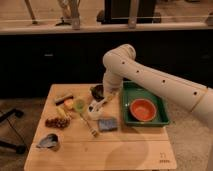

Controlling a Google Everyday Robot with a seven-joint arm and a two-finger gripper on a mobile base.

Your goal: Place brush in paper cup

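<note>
Obs.: single arm reaches in from the right, elbow high, forearm dropping steeply so the pincer [106,97] sits well above the middle of the table [125,150], just left of the green tray [125,102]. Cannot tell how far the pincer is open, nor whether it actually has hold of anything. The brush [100,104] shows as a pale slanted streak running from the pincer down and left toward the paper cup [94,113]. Its lower end appears to meet the cup at or near the rim; whether it is inside or only touching cannot be told. Judgement: the steep wrist suits the task, since a long handle must go into a short cup nearly end-on, and the slant suggests insertion is in hand, not finished. The cup is hemmed in: light-green cup [79,105] just beside it on the left, dark bowl [97,90] behind, blue sponge [107,124] in front to the right, yellowish-handled utensil [89,124] lying close in front. This probably explains the approach from above rather than from the side. Risk, as judged: cup is small and light, brush long, so a tilted brush could tip it on release. Orange bowl [142,109] in the tray and the grey metal cup [50,142] at the near left corner are well apart from the work.
</note>
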